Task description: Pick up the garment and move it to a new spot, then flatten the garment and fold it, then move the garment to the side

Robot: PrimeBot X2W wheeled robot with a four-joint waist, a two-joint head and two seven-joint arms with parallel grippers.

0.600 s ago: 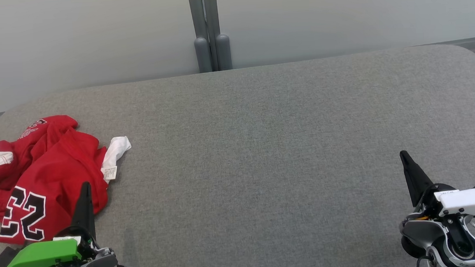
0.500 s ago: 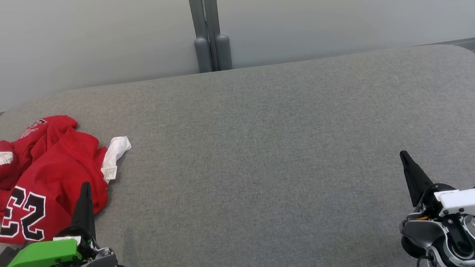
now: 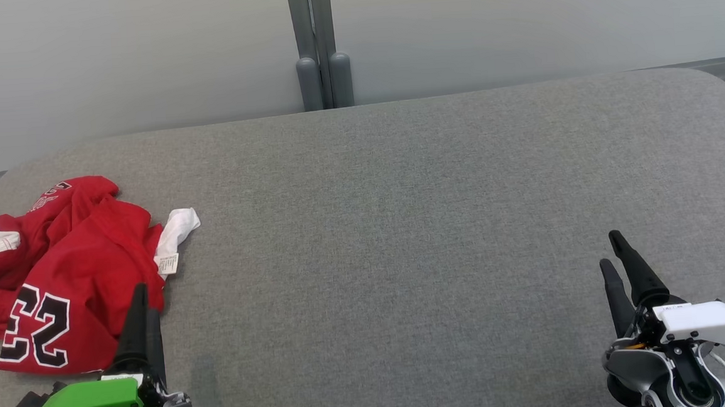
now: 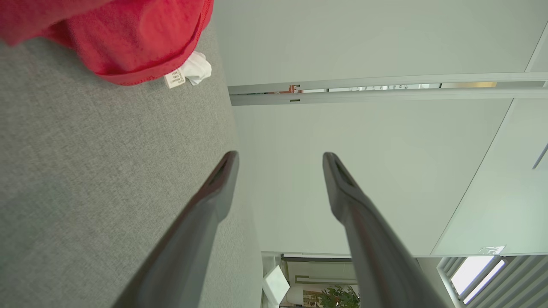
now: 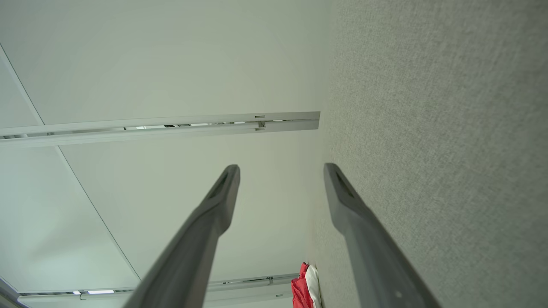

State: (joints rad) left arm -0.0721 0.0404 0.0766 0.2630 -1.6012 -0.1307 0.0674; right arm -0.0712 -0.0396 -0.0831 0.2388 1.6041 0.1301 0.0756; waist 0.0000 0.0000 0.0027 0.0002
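Garment: red jersey [image 3: 70,265] lying crumpled on table [image 3: 401,226], left end.
Left end effector [image 3: 146,300]: spread, hovering at jersey's hem, likely readying pickup.
Right end effector [image 3: 611,248]: spread, idling well apart.

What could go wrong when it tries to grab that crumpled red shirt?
The red garment lies bunched in folds, so the open left gripper might pinch several layers and lift a tangle. It also sits near the left edge of the grey surface, so a clumsy pull could drag it off.
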